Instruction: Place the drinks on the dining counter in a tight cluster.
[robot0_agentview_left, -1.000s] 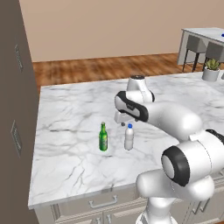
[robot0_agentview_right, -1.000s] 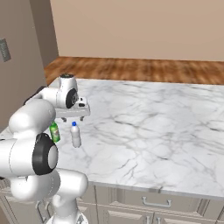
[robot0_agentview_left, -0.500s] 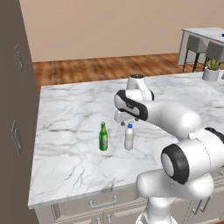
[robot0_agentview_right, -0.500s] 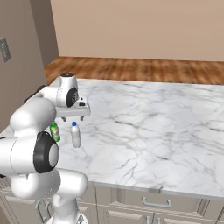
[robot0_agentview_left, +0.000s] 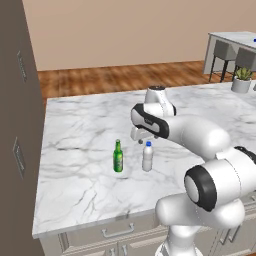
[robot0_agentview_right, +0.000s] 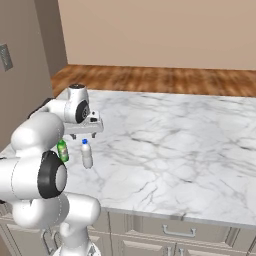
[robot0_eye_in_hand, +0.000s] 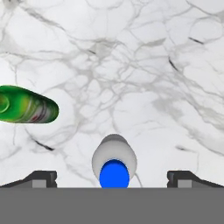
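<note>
**Above the blue cap, fingers spread**

Low in the centre of the hand view, the clear plastic bottle with a blue cap (robot0_eye_in_hand: 114, 165) stands upright beneath my hand (robot0_eye_in_hand: 113, 178), midway between the two dark fingertips (robot0_eye_in_hand: 42, 177), which are wide apart and hold nothing. The slim green glass bottle (robot0_agentview_left: 118, 157) stands just beside it, to its left in the left base view, both on the white grey-veined marble surface (robot0_agentview_left: 80, 130).

My worry, as a judgement: if I descend off-centre, a finger could clip the cap and topple the bottle. The neighbouring green bottle sits close enough that a sideways swing might knock it.
</note>
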